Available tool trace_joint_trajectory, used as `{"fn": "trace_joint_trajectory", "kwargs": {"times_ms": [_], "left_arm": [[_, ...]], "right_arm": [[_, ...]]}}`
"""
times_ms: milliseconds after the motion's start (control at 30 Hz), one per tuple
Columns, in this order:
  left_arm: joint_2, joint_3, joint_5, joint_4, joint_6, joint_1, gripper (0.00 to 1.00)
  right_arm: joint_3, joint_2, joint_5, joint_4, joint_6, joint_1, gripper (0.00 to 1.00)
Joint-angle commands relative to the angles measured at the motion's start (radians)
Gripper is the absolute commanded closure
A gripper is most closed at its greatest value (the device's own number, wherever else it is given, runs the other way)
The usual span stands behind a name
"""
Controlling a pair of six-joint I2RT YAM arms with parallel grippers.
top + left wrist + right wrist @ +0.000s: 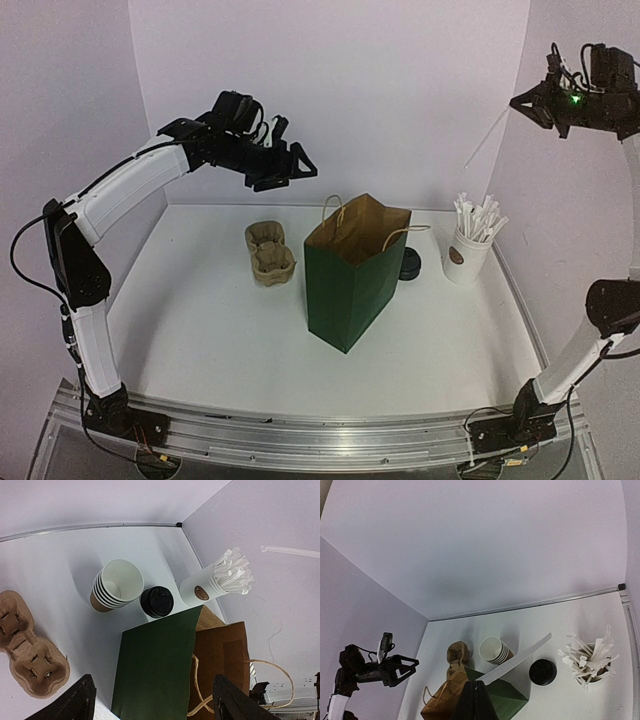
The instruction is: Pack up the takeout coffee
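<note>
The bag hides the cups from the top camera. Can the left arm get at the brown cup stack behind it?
Probably yes, from above: the left gripper hangs open, and its wrist view shows the cup stack uncovered, beyond the green bag. The bag blocks only a low approach.

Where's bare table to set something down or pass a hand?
Bare: the wide near strip of table in front of green bag, and the left side beside carrier tray. Crowded: behind the bag, where cup stack, black lid and stick cup bunch.

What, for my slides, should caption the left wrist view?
Stacked paper cups, black lid, stick cup and pulp carrier near green bag.
</note>
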Motion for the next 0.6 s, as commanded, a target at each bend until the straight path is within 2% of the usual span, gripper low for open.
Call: {"fn": "trace_joint_trajectory", "kwargs": {"times_ms": [0, 300, 467, 567], "left_arm": [[-0.043, 0.002, -0.012, 0.040, -0.002, -0.002, 0.21], [-0.036, 0.012, -0.009, 0.035, 0.005, -0.002, 0.21], [-0.036, 0.011, -0.003, 0.034, 0.007, -0.002, 0.21], [-0.038, 0.007, -0.001, 0.036, 0.005, -0.002, 0.21]], "right_arm": [[0.028, 0.016, -0.182, 0.058, 0.042, 0.001, 1.00], [0.018, 0.005, -0.382, 0.096, 0.063, 0.001, 1.00], [-0.024, -0.014, -0.532, 0.185, 0.117, 0.002, 1.00], [-0.046, -0.029, -0.573, 0.218, 0.141, 0.007, 1.00]]}}
